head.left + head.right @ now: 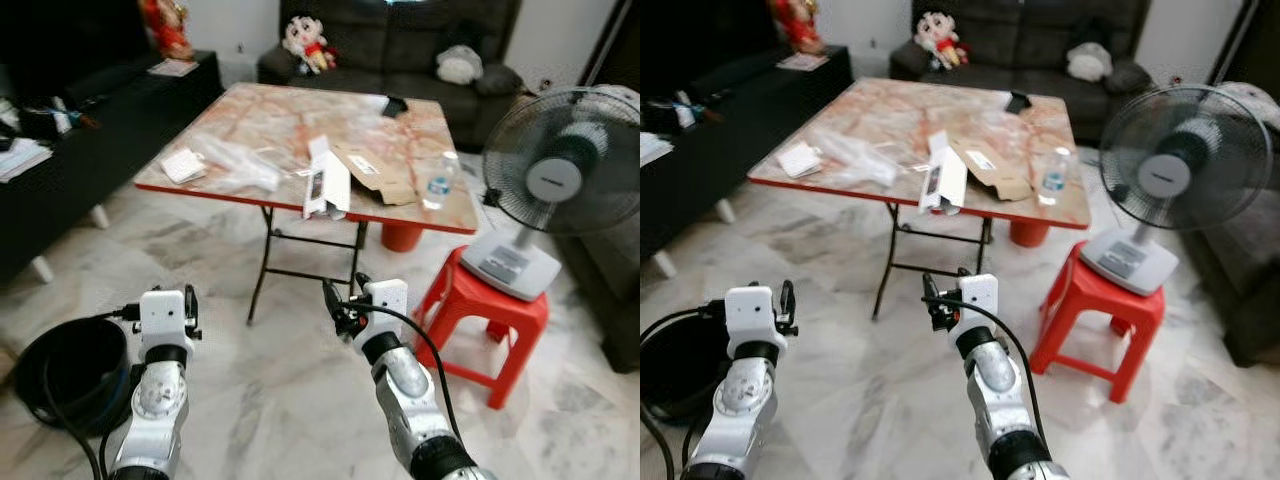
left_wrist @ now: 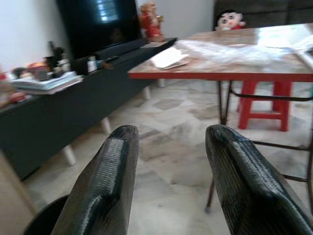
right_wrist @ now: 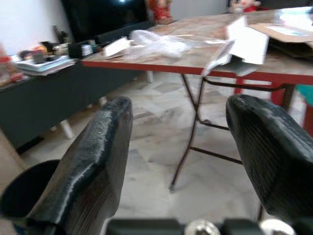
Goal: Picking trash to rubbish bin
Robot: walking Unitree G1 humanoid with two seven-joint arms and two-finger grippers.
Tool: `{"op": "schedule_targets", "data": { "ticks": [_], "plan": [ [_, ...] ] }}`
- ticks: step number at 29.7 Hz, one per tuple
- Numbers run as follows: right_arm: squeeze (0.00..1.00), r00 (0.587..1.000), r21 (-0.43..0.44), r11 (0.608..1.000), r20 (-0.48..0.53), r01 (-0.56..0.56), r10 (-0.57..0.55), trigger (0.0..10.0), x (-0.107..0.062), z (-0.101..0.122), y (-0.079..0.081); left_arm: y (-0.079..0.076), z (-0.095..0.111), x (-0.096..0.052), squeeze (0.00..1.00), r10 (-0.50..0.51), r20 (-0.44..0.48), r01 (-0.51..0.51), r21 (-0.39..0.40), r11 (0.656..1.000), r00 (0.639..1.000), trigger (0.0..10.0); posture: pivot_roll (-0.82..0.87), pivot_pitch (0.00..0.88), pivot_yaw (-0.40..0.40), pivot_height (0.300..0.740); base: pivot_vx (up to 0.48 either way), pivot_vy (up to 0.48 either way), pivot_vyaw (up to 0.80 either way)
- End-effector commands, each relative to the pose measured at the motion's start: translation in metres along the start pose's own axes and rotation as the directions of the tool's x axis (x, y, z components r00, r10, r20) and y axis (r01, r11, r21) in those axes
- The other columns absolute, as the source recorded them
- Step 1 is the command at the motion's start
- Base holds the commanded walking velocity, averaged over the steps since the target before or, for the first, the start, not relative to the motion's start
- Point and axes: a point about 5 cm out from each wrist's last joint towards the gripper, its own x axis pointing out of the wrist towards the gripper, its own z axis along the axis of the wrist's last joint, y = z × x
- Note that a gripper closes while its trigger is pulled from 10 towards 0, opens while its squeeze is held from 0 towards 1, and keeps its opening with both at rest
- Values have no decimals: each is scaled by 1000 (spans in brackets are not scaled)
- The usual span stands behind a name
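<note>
Trash: white box, clear plastic wrap and flattened cardboard on the surface, unpicked; black rubbish bin on the floor short of it, beside left gripper; both left and right gripper empty, fingers apart, held low, apparently awaiting approach.

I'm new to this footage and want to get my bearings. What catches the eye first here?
A folding table with a red edge stands ahead, littered with a white box, flattened cardboard, plastic wrap and a water bottle. A fan on a red stool stands to its right. Both hands, left and right, are open and empty; a black bin sits lower left.
</note>
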Motion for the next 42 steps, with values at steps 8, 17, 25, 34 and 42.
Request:
{"op": "schedule_targets", "data": {
  "ticks": [8,17,25,34,42],
  "plan": [
    [0,1000,8,1000,0,-7,7,10000,2,1,1,4,6,5,0,31,10,-31,6,999,999,10000,63,0,-51,740,196,0,0],
    [0,1000,20,1000,-1,-3,3,10000,1,1,1,6,6,6,0,42,6,-42,0,999,999,10000,63,1,-48,740,442,0,261],
    [0,1000,9,1000,2,-6,6,10000,1,1,1,6,7,7,0,44,6,-44,-1,999,999,10000,63,2,-48,740,442,0,478],
    [0,1000,8,1000,-3,-12,12,10000,1,0,2,6,7,7,0,45,7,-45,0,999,999,10000,65,4,-50,740,444,0,72],
    [0,1000,17,1000,-3,-14,14,10000,2,0,3,6,8,8,0,45,8,-45,3,999,999,10000,66,4,-51,740,444,0,55]
  ]
}}
